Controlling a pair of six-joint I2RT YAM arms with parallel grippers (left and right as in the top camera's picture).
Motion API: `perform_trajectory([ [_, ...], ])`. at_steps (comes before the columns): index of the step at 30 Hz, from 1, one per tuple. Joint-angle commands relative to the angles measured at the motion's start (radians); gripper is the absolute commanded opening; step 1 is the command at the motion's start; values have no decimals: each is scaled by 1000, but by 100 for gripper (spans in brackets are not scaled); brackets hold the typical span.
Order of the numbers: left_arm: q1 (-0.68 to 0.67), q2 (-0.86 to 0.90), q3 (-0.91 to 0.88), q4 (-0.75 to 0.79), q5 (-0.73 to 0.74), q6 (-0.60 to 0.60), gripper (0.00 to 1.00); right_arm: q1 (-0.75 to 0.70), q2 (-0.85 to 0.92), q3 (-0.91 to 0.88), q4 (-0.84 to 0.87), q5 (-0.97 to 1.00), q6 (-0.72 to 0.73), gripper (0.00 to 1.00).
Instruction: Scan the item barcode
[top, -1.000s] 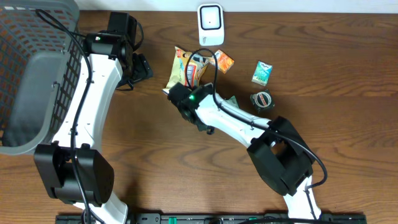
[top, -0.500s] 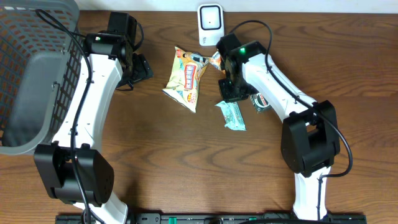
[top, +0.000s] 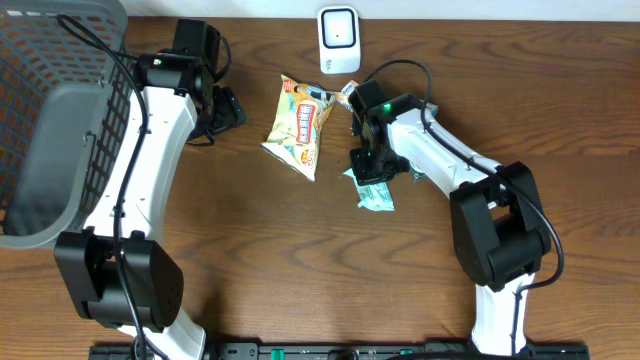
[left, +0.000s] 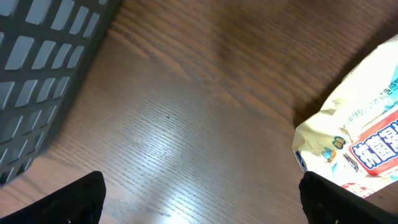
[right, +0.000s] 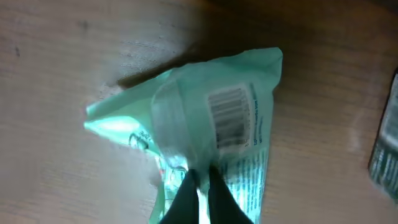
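a grey mesh basket (top: 40, 130) is sitting at the far left of the wooden surface (top: 250, 250). the left arm is reaching up along the basket's right side. the left gripper (top: 226, 108) is hovering near the basket's upper right corner with its fingers (left: 74, 199) spread wide, holding nothing. in the left wrist view bare wood is showing between them, with the basket wall on the left and a corner of a yellow snack bag (top: 300, 125) on the right.

that snack bag is lying flat near the middle of the surface. a white scanner (top: 339, 40) is standing at the far edge, just right of the bag's top. a small orange packet (top: 349, 93) is peeking out between the bag and the right arm.

the right gripper (top: 370, 168) is pointing down, right of the snack bag and well apart from the scanner, its fingers pressed together just above a green packet (top: 377, 195). in the right wrist view the packet is creased, and its barcode (right: 227, 116) is facing the camera. the packet is lying on the wood. a dark object (right: 384, 149) is showing at that view's right edge, too blurred to identify.
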Motion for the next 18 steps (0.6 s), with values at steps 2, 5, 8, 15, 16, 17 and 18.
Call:
perform_trajectory([
  [2, 3, -5, 3, -3, -13, 17, 98, 17, 29, 149, -174, -32, 27, 3],
  [5, 3, -5, 3, -3, -13, 17, 98, 25, 29, 217, -299, -22, 11, 14],
  [8, 3, -5, 3, -3, -13, 17, 98, 43, 30, 192, -353, 40, 11, 20],
  [15, 3, -5, 3, -3, -13, 17, 98, 82, 30, -34, -91, 73, 83, 25],
  [16, 3, -5, 3, -3, -13, 17, 98, 89, 30, -73, -39, 69, 108, 16],
  [17, 3, -5, 3, -3, -13, 17, 98, 93, 30, -86, -33, 69, 130, 9],
  [18, 3, -5, 3, -3, -13, 17, 98, 97, 29, -74, -61, 66, 132, 1],
])
